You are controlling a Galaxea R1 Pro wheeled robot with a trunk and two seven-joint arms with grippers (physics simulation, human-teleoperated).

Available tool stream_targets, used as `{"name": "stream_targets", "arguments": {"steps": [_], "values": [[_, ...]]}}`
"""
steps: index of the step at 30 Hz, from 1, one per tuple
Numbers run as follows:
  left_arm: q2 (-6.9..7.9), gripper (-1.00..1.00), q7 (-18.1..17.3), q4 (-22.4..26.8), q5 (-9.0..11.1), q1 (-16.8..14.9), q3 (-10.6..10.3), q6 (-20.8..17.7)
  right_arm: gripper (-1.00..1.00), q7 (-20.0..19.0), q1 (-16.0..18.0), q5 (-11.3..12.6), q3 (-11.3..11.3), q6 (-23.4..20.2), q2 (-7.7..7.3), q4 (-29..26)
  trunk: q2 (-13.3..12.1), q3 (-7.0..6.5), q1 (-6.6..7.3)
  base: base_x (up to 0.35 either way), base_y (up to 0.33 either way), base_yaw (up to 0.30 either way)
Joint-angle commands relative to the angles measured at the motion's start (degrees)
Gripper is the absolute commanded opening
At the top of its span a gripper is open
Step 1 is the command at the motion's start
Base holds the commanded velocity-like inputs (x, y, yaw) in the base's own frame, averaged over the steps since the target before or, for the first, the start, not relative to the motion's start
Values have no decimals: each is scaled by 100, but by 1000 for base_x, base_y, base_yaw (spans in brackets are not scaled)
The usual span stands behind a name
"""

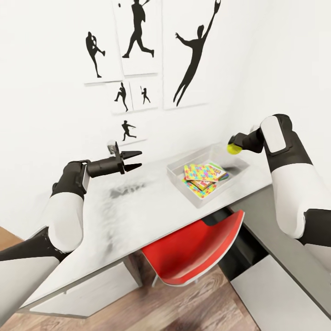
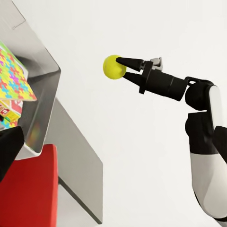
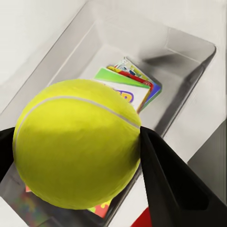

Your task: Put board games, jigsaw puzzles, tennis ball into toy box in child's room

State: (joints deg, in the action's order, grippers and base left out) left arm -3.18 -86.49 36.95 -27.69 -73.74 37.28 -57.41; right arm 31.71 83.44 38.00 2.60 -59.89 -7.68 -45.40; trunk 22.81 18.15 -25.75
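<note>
My right gripper (image 1: pixel 237 144) is shut on the yellow-green tennis ball (image 1: pixel 233 149), holding it in the air above the far end of the toy box (image 1: pixel 177 178). The ball (image 3: pixel 78 142) looms over the tray (image 3: pixel 156 33) in the right wrist view, between two black fingers (image 3: pixel 165 179). A bright jigsaw puzzle (image 1: pixel 204 172) lies on top of a stack inside the box, with board games (image 3: pixel 125 92) showing beneath it. My left gripper (image 1: pixel 137 160) hangs open above the table (image 1: pixel 115 216), left of the box, holding nothing. The left wrist view shows the ball (image 2: pixel 111 66) and the right gripper (image 2: pixel 121 67).
A red chair (image 1: pixel 197 250) is tucked under the table's front edge, just below the toy box. The lower dark grey side unit (image 1: pixel 271 216) adjoins the table at the right. The wall with sports silhouettes (image 1: pixel 138 55) stands close behind.
</note>
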Motion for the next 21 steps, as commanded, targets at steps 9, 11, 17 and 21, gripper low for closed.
{"name": "stream_targets", "arguments": {"steps": [9, 11, 17, 21], "values": [[-2, 100, -43, 5, -61, -5, 42, -60, -100, 81, 6, 76, 3, -11, -4, -4, 11, -72, -4, 55, -135, -78], [0, 100, -49, 5, -61, -7, 48, -60, -100, 81, 6, 76, 3, -11, -1, -4, 11, -90, -4, 62, -190, -114], [3, 100, -52, 5, -61, -6, 80, -60, -100, 81, 6, 76, 4, -11, 3, -4, 11, -144, -4, 17, -52, -138], [8, 100, -52, 5, -61, -3, 157, -60, -100, 81, 6, 76, 4, -11, 3, -4, 11, -180, -4, 3, -8, -146]]}}
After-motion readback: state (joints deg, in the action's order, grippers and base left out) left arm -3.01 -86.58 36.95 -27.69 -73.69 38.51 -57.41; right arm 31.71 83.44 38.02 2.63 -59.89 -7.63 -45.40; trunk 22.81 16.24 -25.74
